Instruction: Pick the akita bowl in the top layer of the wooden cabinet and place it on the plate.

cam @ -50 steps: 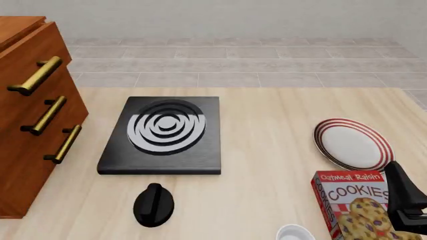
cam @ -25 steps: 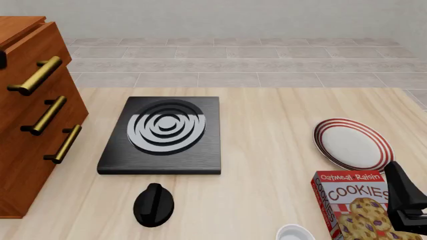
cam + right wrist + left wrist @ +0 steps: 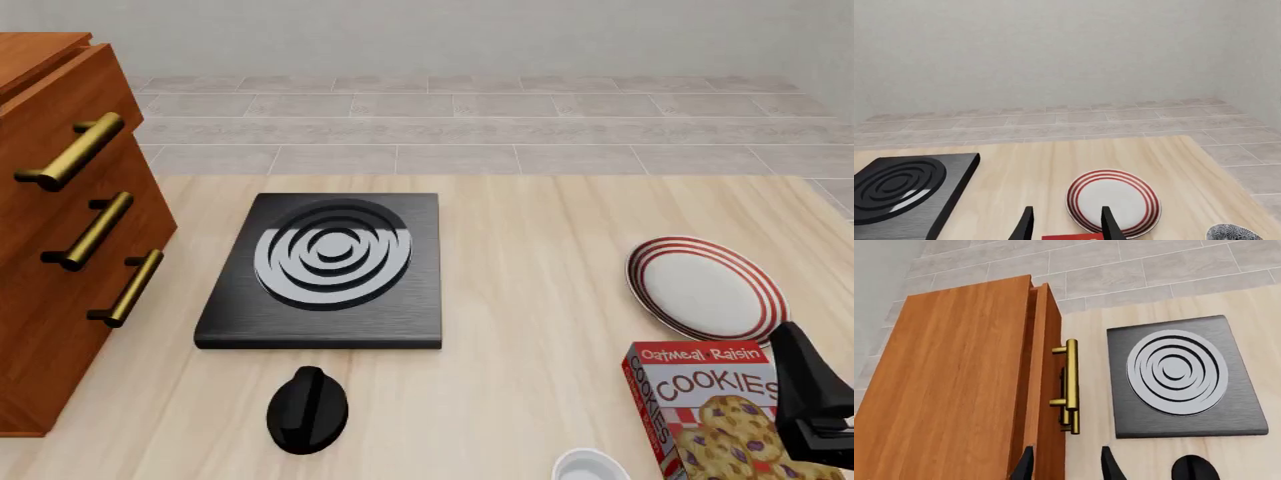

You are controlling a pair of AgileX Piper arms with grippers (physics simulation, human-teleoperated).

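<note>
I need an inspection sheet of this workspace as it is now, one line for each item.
Surface: light wooden table, flat.
Job's things: wooden cabinet at the left; top layer, inside hidden; plate bare.
Clutter: black burner, knob, cookie box, white cup, a dark-patterned bowl at the right wrist view's edge.
Hands: left hand open, above the cabinet's front; right hand open, facing the plate.
Cables: nothing seen.
Surroundings: tiled floor, plain wall.
</note>
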